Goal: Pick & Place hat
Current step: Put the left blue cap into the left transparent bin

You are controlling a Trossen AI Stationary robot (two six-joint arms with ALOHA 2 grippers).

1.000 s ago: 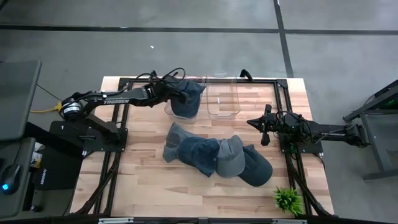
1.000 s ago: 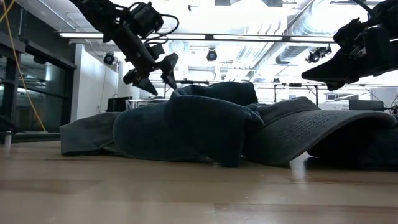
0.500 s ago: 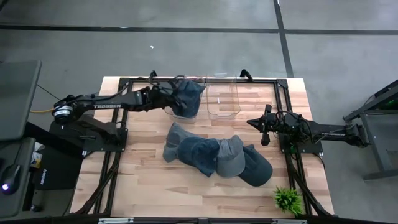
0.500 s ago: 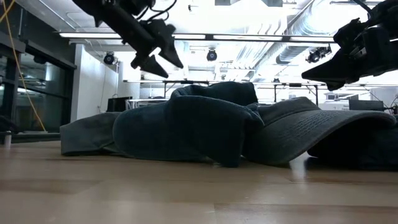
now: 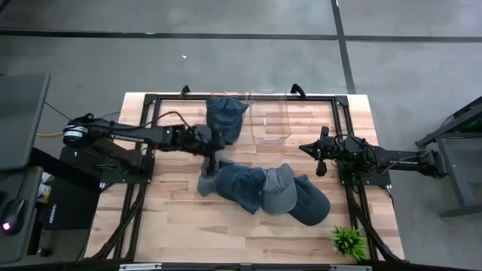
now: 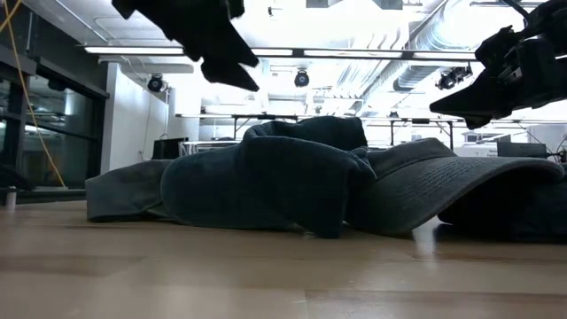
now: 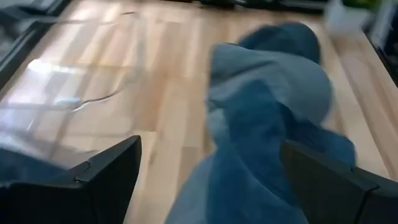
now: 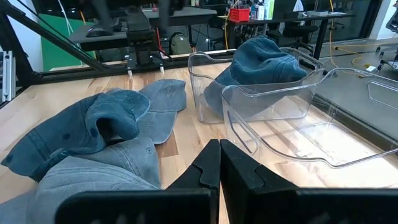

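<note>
One blue denim hat [image 5: 225,115] lies in the left clear bin [image 5: 244,98]; it also shows in the right wrist view [image 8: 264,62]. Several more blue and grey hats lie in a pile [image 5: 263,188] on the wooden table, seen close in the low view [image 6: 283,177]. My left gripper [image 5: 211,154] hovers open and empty above the pile's left end; in its wrist view [image 7: 211,180] the hats [image 7: 273,112] lie below the spread fingers. My right gripper [image 5: 319,153] waits shut and empty at the right, above the table [image 8: 219,168].
A second clear bin [image 5: 269,124] stands to the right of the first and holds nothing [image 8: 298,124]. A small green plant [image 5: 348,241] stands at the near right corner. Black frame rails run along the table's sides. Bare wood lies at the near left.
My left gripper has left the hat in the left bin and moved toward the table's near edge, ending above the left end of the hat pile. The hat stays in the bin.
</note>
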